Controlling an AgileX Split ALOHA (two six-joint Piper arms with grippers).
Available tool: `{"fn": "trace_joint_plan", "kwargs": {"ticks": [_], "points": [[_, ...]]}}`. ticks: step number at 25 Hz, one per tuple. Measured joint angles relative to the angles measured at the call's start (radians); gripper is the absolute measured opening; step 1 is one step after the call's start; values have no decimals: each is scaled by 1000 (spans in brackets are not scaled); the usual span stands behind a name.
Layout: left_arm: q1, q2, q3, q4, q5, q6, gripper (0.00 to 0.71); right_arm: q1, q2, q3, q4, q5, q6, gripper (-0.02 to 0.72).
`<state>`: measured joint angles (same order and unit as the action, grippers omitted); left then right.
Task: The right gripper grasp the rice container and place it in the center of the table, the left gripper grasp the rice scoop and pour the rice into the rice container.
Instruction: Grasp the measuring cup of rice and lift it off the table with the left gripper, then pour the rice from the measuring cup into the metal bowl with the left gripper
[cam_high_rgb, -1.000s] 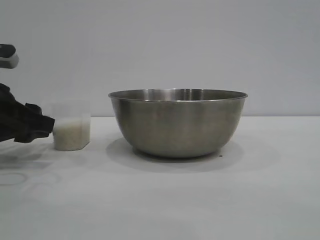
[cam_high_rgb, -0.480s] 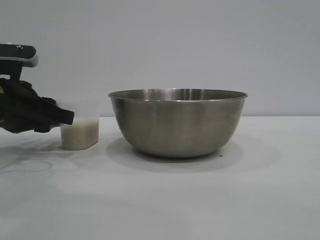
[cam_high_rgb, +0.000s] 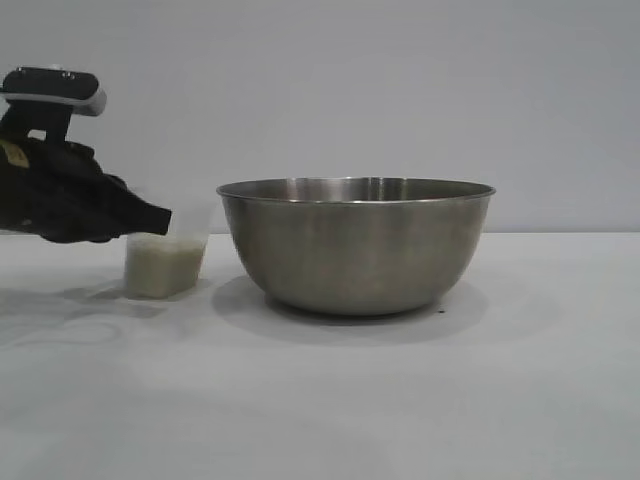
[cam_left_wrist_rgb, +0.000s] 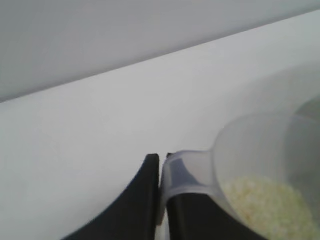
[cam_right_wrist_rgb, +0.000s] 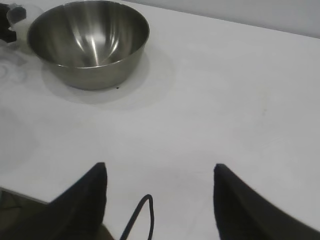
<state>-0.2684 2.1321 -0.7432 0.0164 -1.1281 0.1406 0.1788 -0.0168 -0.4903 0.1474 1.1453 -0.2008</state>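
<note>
The rice container (cam_high_rgb: 355, 245), a large steel bowl, stands on the white table (cam_high_rgb: 400, 400) at its middle; the right wrist view shows it (cam_right_wrist_rgb: 90, 42) empty. Left of it is the rice scoop (cam_high_rgb: 165, 262), a clear plastic cup about half full of rice (cam_high_rgb: 160, 270), slightly tilted, low over the table. My left gripper (cam_high_rgb: 150, 218) is shut on the scoop's side handle (cam_left_wrist_rgb: 185, 172), with the rice (cam_left_wrist_rgb: 265, 205) visible inside the cup. My right gripper (cam_right_wrist_rgb: 160, 170) hangs open and empty over bare table, well away from the bowl and out of the exterior view.
A plain grey wall stands behind the table. A thin black cable (cam_right_wrist_rgb: 142, 212) loops between the right fingers. Bare tabletop lies in front of the bowl and to its right.
The left gripper closed on the scoop's handle and carried the scoop to the right, closer to the bowl. Bowl and right gripper have not moved.
</note>
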Motion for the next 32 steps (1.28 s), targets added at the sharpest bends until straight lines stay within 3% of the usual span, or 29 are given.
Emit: {"fn": "trace_joint_plan", "kwargs": {"ticks": [10,17,21,27,32], "points": [[0,-190,-20,206,0,249,0,0,0,0,0,0,0,442],[0,-201,-127,359,-2,410,0,0,0,0,0,0,0,442],[0,-201,-210,528,1,548,0,0,0,0,0,0,0,442],[0,-201,-328,801,108,754,0,0,0,0,0,0,0,442],[-18,-201,-382,901,263,889,0,0,0,0,0,0,0,442]]}}
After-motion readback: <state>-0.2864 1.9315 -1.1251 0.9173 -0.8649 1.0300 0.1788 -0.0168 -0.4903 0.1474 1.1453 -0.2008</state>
